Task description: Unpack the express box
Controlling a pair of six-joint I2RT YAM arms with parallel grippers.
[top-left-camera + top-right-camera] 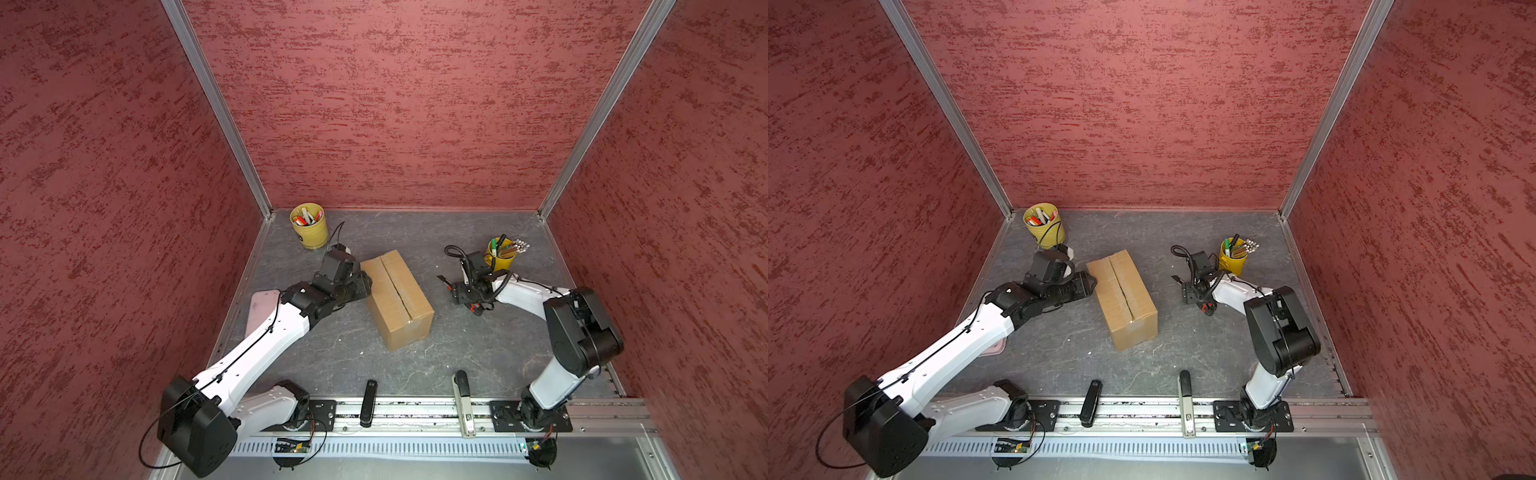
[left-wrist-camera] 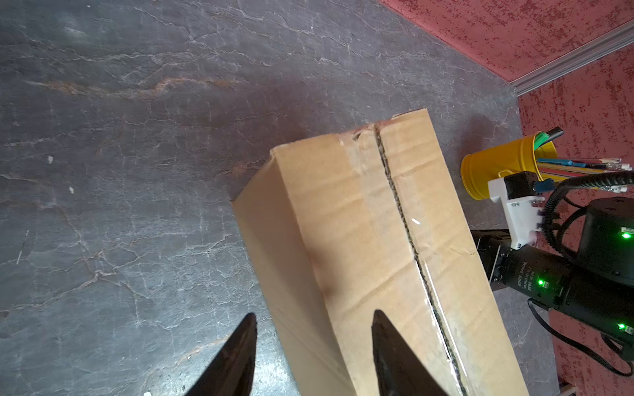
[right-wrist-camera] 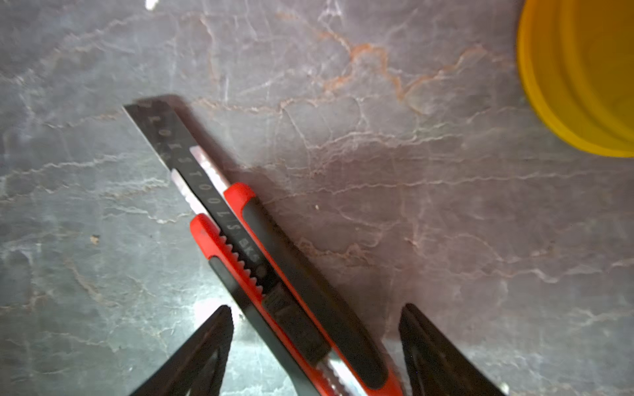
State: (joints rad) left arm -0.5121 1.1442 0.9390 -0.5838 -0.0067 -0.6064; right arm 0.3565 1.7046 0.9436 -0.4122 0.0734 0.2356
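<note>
so the express box sits about mid worktop, angled a bit, one short end toward the front rail and the other toward the back wall. flaps are down flat, and in the left wrist view the centre seam shows as a dark ragged line with a bit of shiny clear tape along it.

left hand is right at the far left corner of the box. it's spread about halfway with nothing pinched: one tip over the box top, the other over bare worktop beside the box's long side. can't tell whether it's actually touching the cardboard.

right hand is off to the right of the box, near it but not touching, low over the worktop. it's spread wide, and a red and black utility knife runs slantwise through the gap with its blade slid out past the tips. worktop shows on either side of the handle there, so it looks loose rather than clamped, though further back is out of view.

a yellow cup of pens and pencils stands just behind the right hand, and another yellow cup of markers is in the back left corner. at the front edge there's a black handle-looking thing and a grey-white one, can't make out what they are.
</note>
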